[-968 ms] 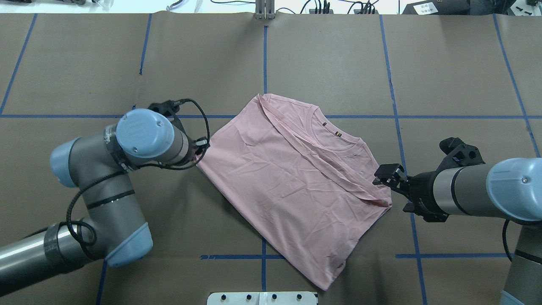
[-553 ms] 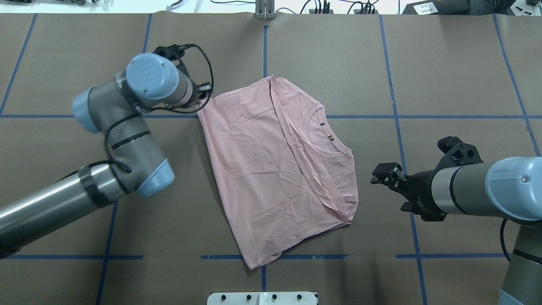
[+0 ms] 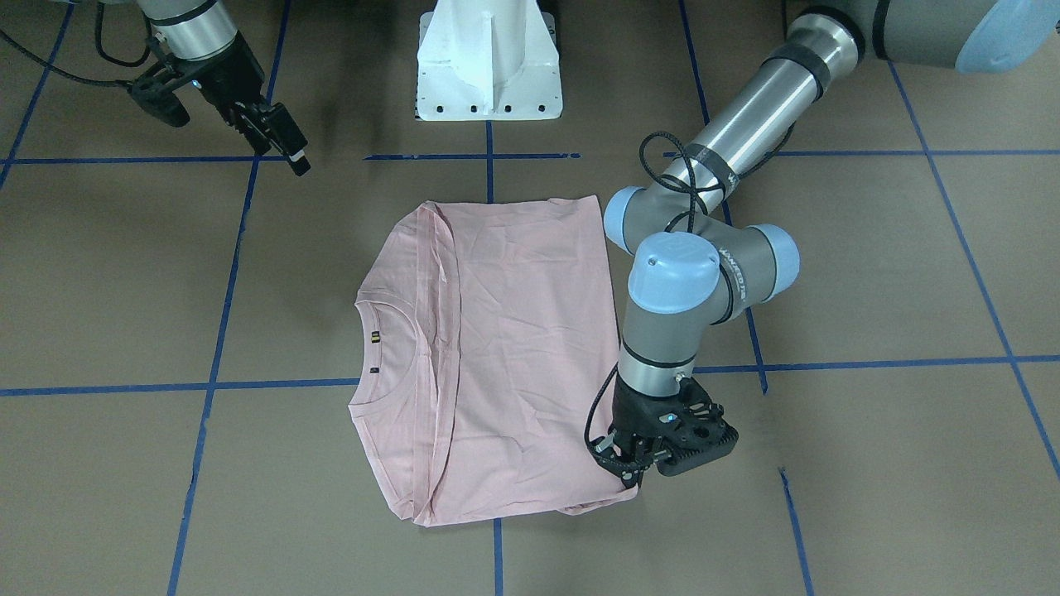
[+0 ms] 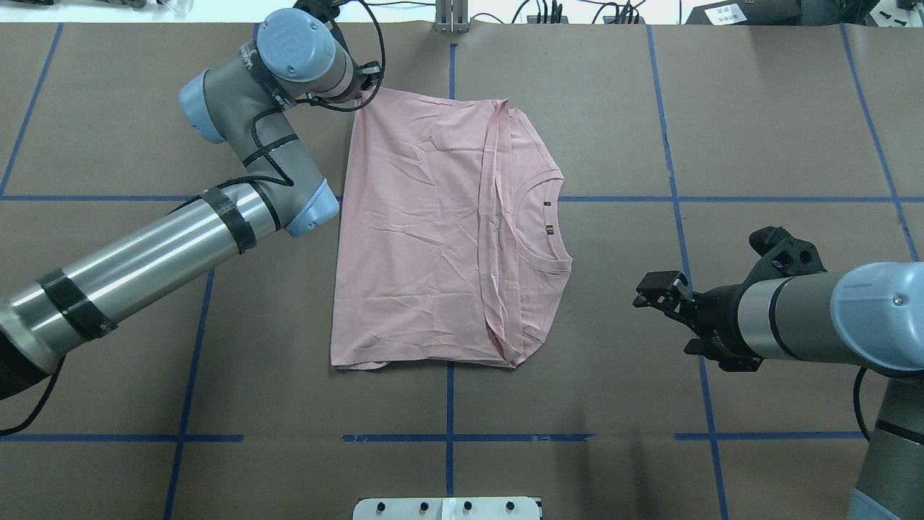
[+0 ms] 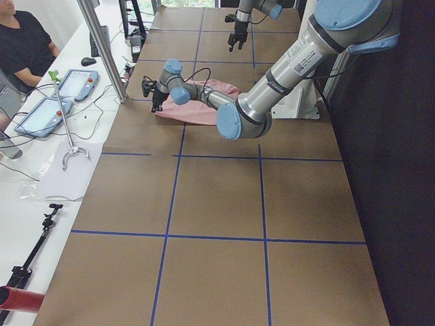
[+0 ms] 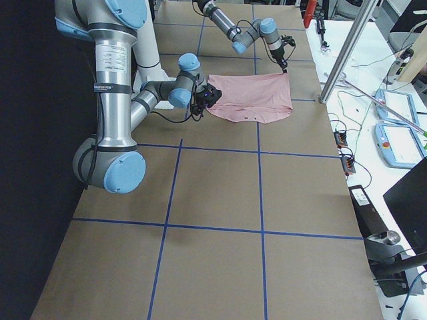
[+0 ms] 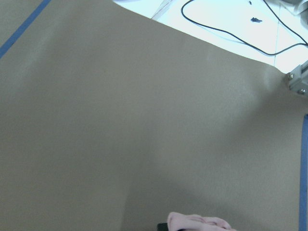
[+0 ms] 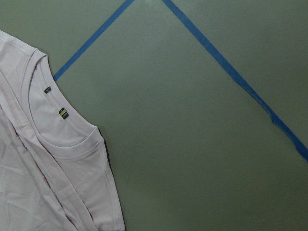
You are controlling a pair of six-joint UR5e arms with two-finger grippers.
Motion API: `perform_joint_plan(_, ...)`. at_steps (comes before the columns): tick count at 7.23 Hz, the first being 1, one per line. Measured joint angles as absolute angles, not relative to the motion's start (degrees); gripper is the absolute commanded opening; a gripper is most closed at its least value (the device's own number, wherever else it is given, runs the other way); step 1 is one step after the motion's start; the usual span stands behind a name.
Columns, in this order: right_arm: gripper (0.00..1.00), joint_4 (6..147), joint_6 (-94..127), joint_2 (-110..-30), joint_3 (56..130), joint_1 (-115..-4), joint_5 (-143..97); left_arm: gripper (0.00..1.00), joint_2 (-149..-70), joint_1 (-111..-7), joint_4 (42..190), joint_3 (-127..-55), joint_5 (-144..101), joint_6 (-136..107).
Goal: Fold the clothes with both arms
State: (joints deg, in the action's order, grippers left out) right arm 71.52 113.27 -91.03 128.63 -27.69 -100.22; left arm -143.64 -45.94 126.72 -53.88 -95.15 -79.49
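Front view: left gripper (image 3: 627,472) was pinched on the T-shirt's (image 3: 513,348) hem corner nearest the worktop's (image 3: 869,497) operator-side edge. Right gripper (image 3: 291,156) hung empty by the robot-side edge, fingers looking parted.
Overhead: shirt lay flat mid-worktop, square to the blue tape (image 4: 722,198), collar (image 4: 545,217) toward the right gripper.
Left wrist: pink scrap at the jaws.
Right wrist: collar, bare worktop.
Looked like squaring-up. Next: left lets go, both take hem corners, fold to collar.

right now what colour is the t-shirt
Pale pink T-shirt, clearest in the overhead exterior view.
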Motion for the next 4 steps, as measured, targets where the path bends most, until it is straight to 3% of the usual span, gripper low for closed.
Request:
perform_joint_plan(1,1.00,71.5,113.2,-89.7,128.1,-27.6,-100.1,0.58,-143.1,-46.2,128.1,-54.0,-95.2,-79.0)
perform_joint_plan(2,1.00,71.7,113.2,-86.8,126.3,-27.4,-100.0,0.58,-139.6,-46.3,128.3,-59.2,-95.9,-78.9)
perform_joint_plan(4,1.00,78.9,110.7,-74.3,118.9,-25.3,-100.1,0.58,-125.9,-46.4,128.2,-78.2,-101.9,-79.7)
